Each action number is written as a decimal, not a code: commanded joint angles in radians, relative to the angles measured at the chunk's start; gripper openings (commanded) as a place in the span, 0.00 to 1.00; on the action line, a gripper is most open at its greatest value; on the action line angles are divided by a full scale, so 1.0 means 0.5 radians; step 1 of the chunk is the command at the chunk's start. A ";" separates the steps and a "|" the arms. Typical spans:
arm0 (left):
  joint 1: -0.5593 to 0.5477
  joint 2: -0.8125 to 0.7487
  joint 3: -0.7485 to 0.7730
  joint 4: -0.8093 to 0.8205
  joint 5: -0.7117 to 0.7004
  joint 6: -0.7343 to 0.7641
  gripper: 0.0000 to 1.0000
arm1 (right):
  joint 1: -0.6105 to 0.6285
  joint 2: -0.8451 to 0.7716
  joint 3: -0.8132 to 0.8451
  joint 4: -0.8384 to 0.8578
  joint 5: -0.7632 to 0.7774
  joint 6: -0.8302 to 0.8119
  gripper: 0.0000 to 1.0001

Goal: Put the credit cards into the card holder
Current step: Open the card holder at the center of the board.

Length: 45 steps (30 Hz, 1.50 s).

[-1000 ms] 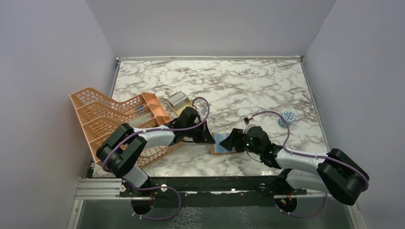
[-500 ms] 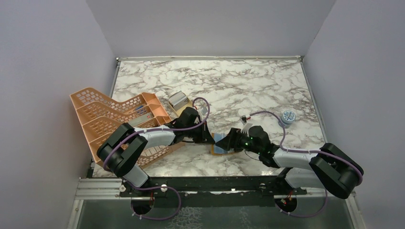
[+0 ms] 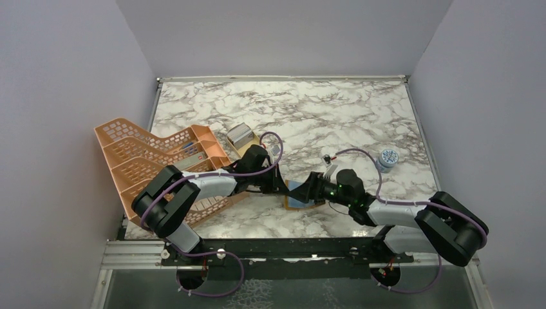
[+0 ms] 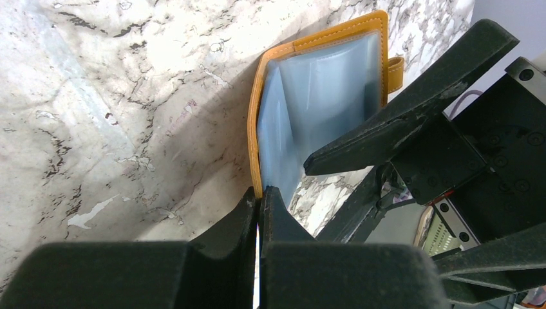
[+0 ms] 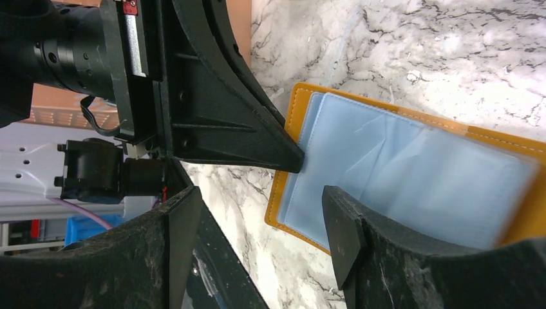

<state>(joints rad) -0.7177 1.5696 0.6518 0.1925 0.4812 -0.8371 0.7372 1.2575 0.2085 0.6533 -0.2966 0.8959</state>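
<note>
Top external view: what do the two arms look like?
Both the left arm and right arm have black joint housings joined by pale grey links, with a purple cable looped along each. A green light glows near the right wrist. The left pincer and right pincer have matte black, wedge-shaped fingers.

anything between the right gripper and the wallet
Nothing visible. The right gripper hangs open just over the wallet; the left gripper is shut on its edge, beside that path.
</note>
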 commanded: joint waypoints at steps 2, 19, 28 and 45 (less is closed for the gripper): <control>-0.016 0.021 -0.018 0.013 -0.040 0.045 0.00 | -0.020 0.090 0.050 0.125 -0.079 -0.020 0.69; -0.016 0.005 0.016 -0.047 -0.098 0.061 0.00 | -0.023 -0.391 0.576 -1.710 0.547 -0.390 0.65; -0.017 0.016 0.028 -0.061 -0.085 0.067 0.00 | -0.024 -0.378 0.590 -1.777 0.695 -0.407 0.64; -0.022 0.027 0.025 -0.050 -0.086 0.064 0.00 | -0.023 -0.325 0.529 -1.724 0.749 -0.396 0.64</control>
<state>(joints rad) -0.7223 1.5730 0.6521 0.1780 0.4587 -0.8265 0.7307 1.0786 0.4850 -0.2321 0.0486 0.7044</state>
